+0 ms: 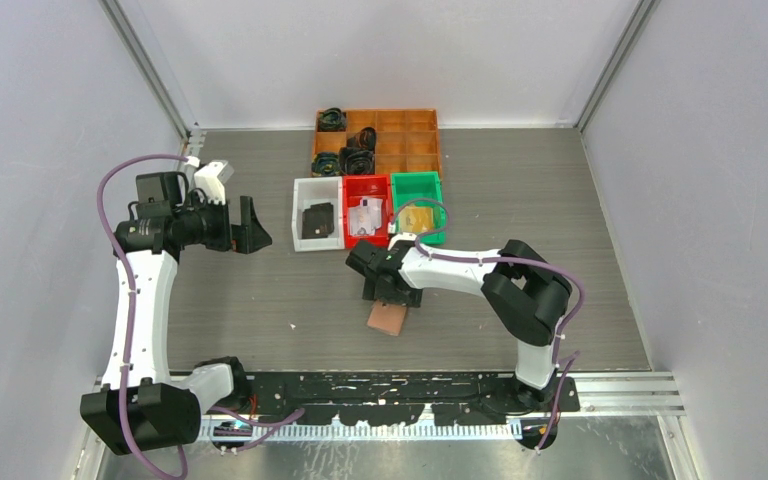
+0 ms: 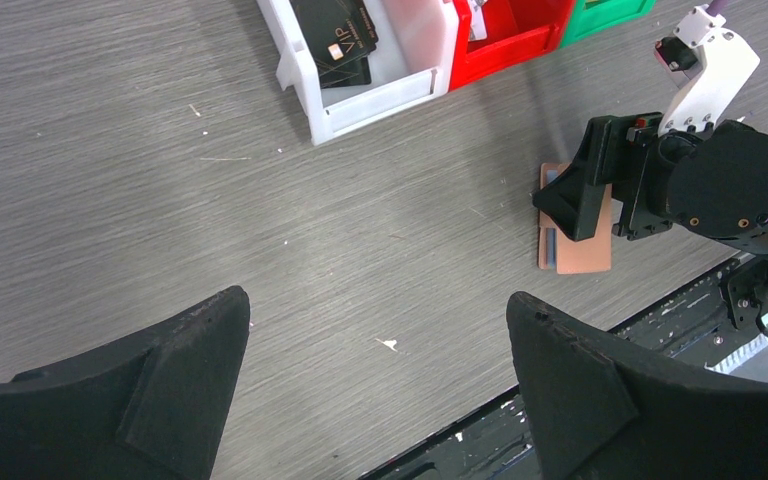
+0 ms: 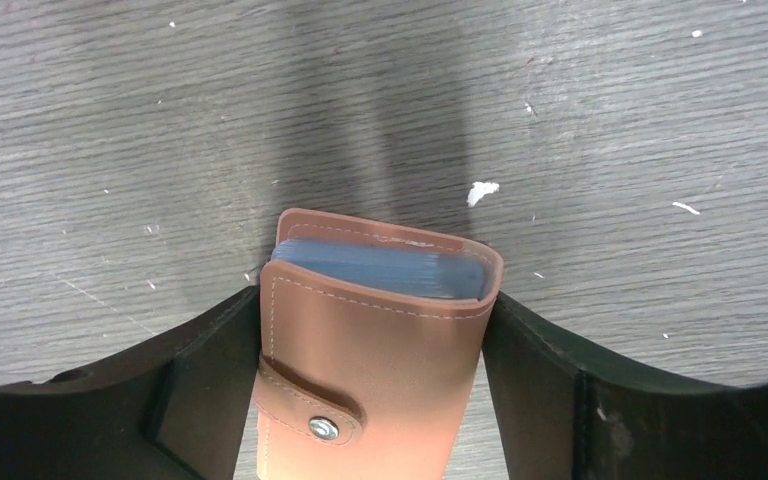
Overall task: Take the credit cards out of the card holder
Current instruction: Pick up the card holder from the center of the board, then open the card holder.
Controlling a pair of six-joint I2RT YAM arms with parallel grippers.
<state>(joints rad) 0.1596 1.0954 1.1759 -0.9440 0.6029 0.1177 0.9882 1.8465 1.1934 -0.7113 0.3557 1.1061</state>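
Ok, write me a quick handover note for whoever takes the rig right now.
Right gripper: jaws on both sides of the closed tan leather card holder, which lies on the grey table with its strap snapped shut.
Left gripper: open, empty, raised over bare table.
Done: black card in the white plastic bin, whitish card in the red bin, yellow card in the green bin.
Left: check whether the holder has more cards; none visible.

text: "VIP" | on: black card (image 2: 335, 45) | in: white bin (image 2: 360, 105)
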